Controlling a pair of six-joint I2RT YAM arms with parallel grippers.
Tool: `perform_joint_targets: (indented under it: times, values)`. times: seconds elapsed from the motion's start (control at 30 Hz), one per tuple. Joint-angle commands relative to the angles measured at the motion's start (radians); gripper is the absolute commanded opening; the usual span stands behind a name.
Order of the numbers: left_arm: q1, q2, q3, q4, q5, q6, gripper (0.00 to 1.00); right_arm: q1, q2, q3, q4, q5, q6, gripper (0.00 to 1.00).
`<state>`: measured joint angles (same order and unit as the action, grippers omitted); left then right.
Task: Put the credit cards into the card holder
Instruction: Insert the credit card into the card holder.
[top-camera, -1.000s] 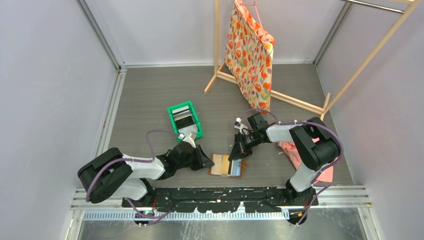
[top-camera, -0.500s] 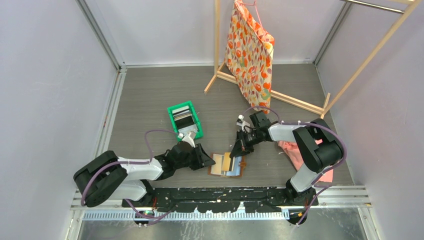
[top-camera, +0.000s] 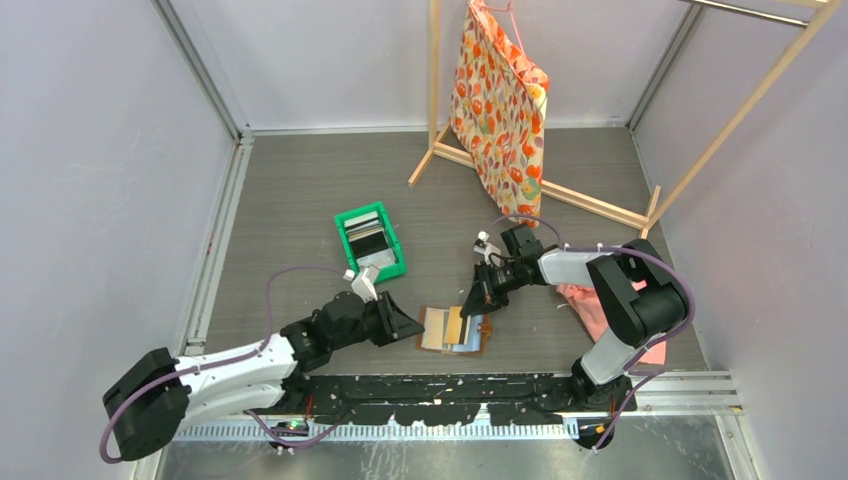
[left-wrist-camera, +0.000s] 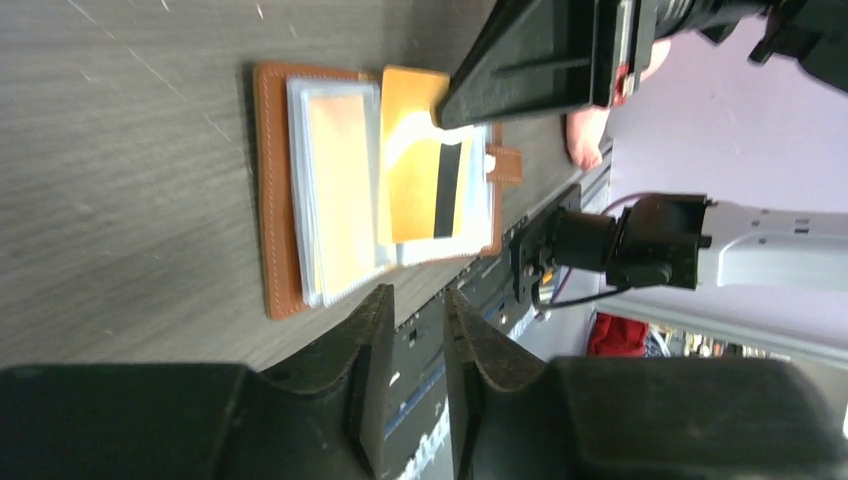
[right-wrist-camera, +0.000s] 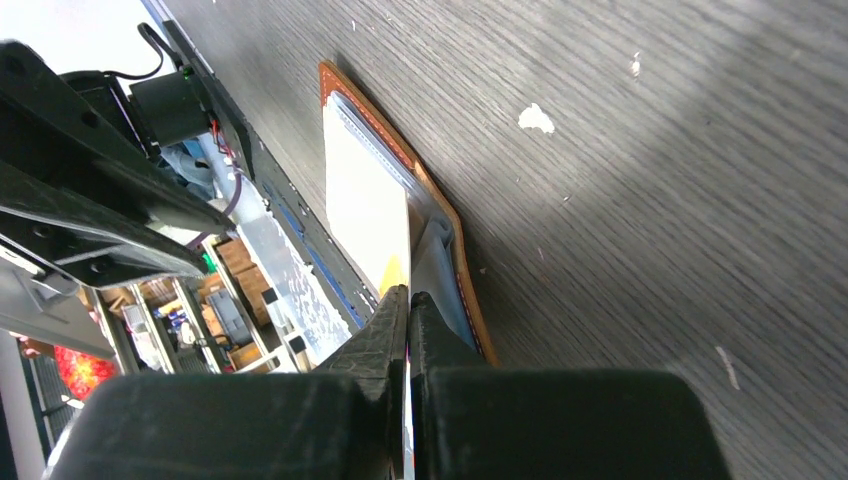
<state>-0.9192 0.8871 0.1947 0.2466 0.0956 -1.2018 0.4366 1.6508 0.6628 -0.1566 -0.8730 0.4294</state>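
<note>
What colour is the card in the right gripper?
Gold card with a dark stripe; clearest in left wrist view.

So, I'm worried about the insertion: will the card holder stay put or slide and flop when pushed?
It may slide: the card holder lies open on a smooth table, looking light. Its clear plastic sleeves look floppy and could buckle. The brown leather cover seems stiffer, so it likely stays flat.
</note>
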Motion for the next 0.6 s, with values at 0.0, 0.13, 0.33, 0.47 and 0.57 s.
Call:
perform_joint_targets:
  times: [0.0,0.13,0.33,0.47,0.57]
  values:
    - [-0.084,0.05,0.004,0.028,-0.033,-0.062,0.23,-0.002,-0.012,0.006,0.018,0.011,-0.012,0.03]
    - [-0.181,0.255,0.039,0.186,-0.051,-0.102,0.11,-0.002,-0.019,0.006,0.018,0.011,-0.012,0.03]
    - [-0.293,0.465,0.105,0.29,-0.153,-0.173,0.06,-0.001,-0.023,0.006,0.017,0.012,-0.015,0.02]
    - [-0.323,0.534,0.115,0.332,-0.207,-0.217,0.07,-0.001,-0.029,0.0,0.029,0.011,-0.008,0.02]
    - [-0.336,0.574,0.111,0.361,-0.257,-0.256,0.08,-0.002,-0.033,-0.003,0.036,0.012,0.001,0.02]
